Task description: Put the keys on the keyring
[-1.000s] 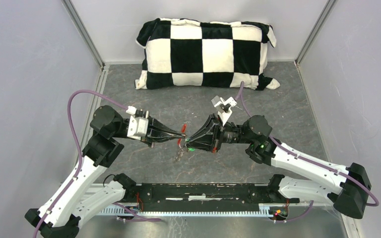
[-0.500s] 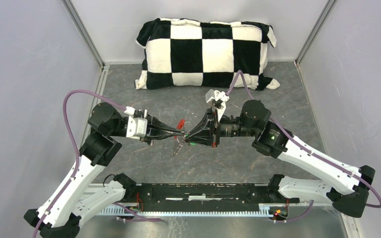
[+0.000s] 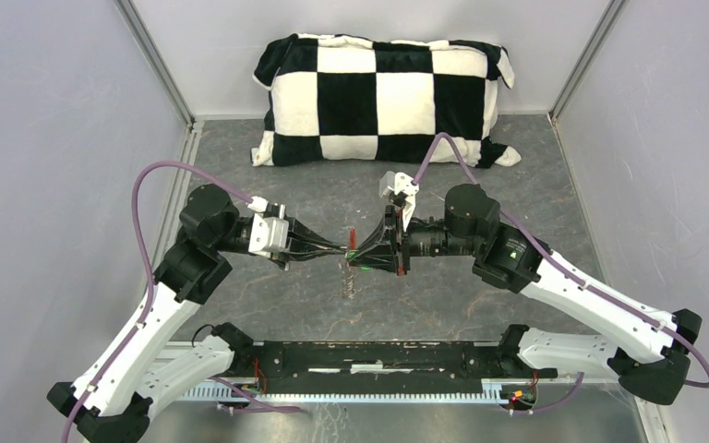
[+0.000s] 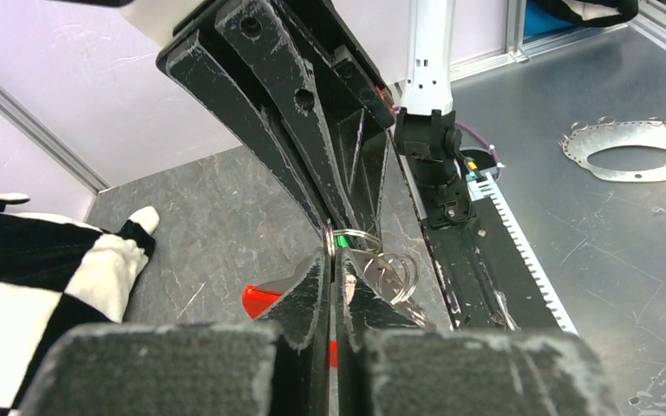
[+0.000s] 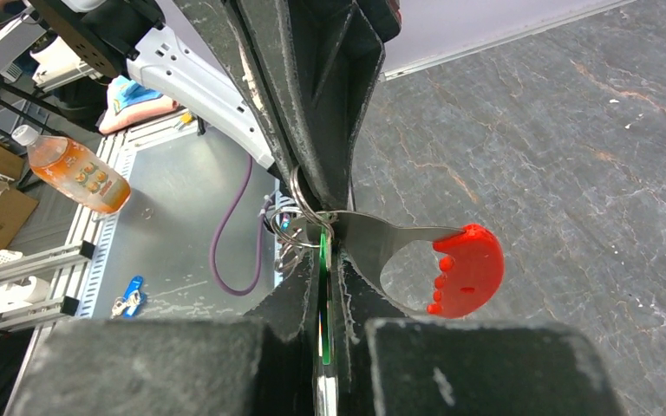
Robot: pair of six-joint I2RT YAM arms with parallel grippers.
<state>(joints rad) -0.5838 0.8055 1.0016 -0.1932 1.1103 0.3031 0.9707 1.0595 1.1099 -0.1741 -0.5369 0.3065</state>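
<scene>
Grey stone-look tabletop runs under everything, and above its middle the two arms meet nose to nose. Nearest the lens, the left gripper is clenched tight. What it pinches seems to be the keyring close to its red tag, which sticks out sideways while the silver loops sit right at the fingertips. Facing it, the right gripper is clamped on the green key — only a thin green edge shows between its fingers, up against the ring. The brass key I cannot find in any view.

What could go wrong, as I judge it: the key is held so deep that little of its head is free. A small misalignment would then make it skate off the wire instead of slipping into the split. Both sets of fingertips are touching or nearly so, and a further push could jam them together or twist the ring out of the left grip. If either pinch slackens, the piece drops to the table — and things this small would be hard to pick up again. The loose loops hanging beside the ring may also swing into the way.

Farther off, the grey surface reaches a black-and-white checked pillow lying along the back edge, with plain pale walls on three sides.
</scene>
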